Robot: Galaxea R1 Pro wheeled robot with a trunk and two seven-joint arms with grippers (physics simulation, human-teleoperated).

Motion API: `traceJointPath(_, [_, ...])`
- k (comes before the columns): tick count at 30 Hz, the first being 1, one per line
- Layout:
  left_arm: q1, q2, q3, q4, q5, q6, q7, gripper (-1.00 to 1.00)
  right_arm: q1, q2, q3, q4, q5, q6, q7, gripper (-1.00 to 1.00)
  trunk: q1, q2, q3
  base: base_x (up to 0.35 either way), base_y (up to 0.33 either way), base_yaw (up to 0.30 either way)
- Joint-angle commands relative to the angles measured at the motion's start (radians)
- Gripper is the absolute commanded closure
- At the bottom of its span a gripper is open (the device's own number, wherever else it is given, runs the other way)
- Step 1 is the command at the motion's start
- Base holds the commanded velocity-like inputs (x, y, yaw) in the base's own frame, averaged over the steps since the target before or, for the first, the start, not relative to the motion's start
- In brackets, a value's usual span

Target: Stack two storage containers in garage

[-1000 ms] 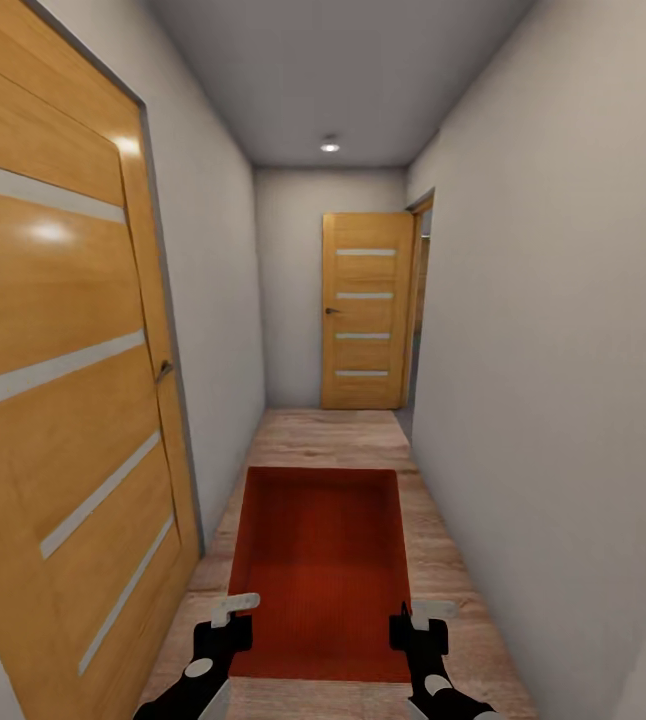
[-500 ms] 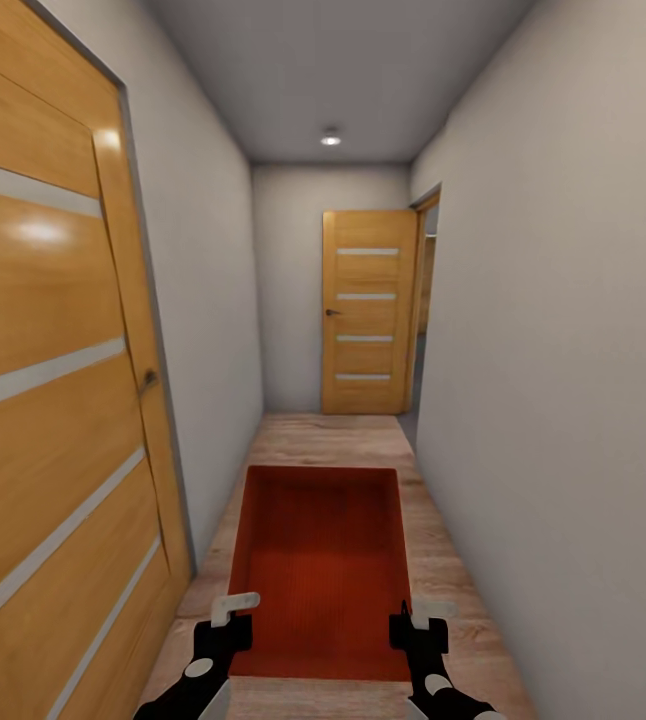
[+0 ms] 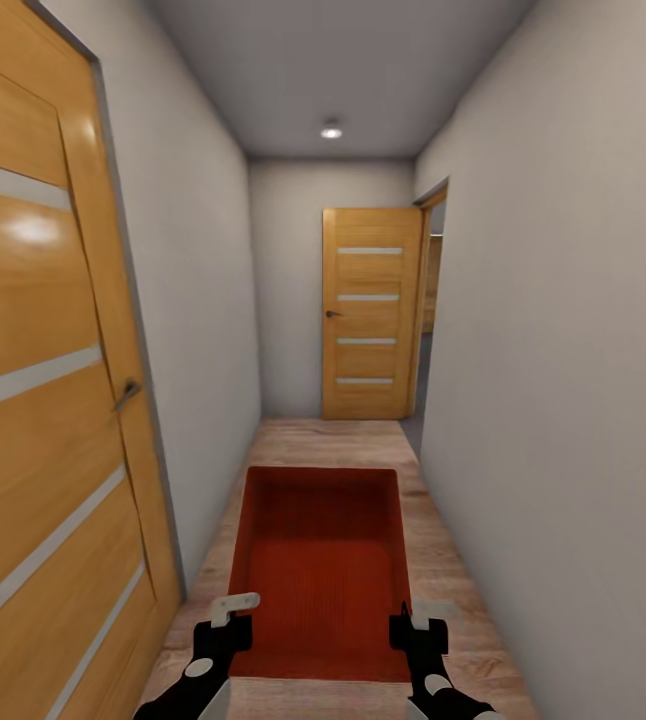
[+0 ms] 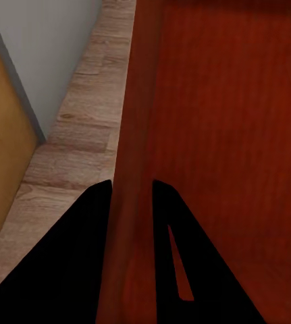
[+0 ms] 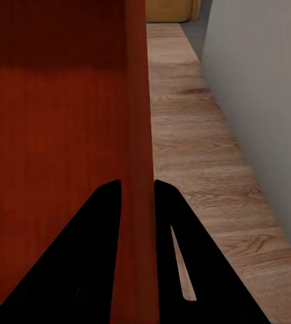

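The left gripper (image 3: 225, 622) was clamped on the left wall of the container (image 3: 323, 570), one finger inside and one outside – the left wrist view showed both dark fingers (image 4: 77, 256) straddling the thin red wall. The right gripper (image 3: 415, 625) was closed in the same way on the container's right wall, its fingers (image 5: 91, 256) astride it in the right wrist view. The container was carried level between both grippers, open side up, above the wood floor (image 3: 443, 570) of a narrow hallway. Left of the container stood a wooden door (image 3: 43, 400) with pale stripes. Right of it ran a plain white wall (image 3: 563, 400). Beyond the container, at the hallway's end, a second door (image 3: 368, 312) stood beside an opening – a ceiling light (image 3: 331, 131) shone above.
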Motion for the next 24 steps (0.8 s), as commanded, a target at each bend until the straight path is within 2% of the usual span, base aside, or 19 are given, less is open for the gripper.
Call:
traceJointPath(1, [0.0, 0.001, -0.012, 0.004, 0.021, 0.021, 0.005, 1.0, -0.001, -0.004, 0.024, -0.005, -0.006, -0.073, 0.0, 1.0, 0.001, -0.001, -0.001, 0.323, 0.0, 0.0])
traceJointPath(24, [0.0, 0.001, -0.012, 0.004, 0.021, 0.021, 0.005, 1.0, -0.001, -0.004, 0.024, -0.005, -0.005, -0.073, 0.0, 1.0, 0.001, -0.001, -0.001, 0.323, 0.0, 0.0])
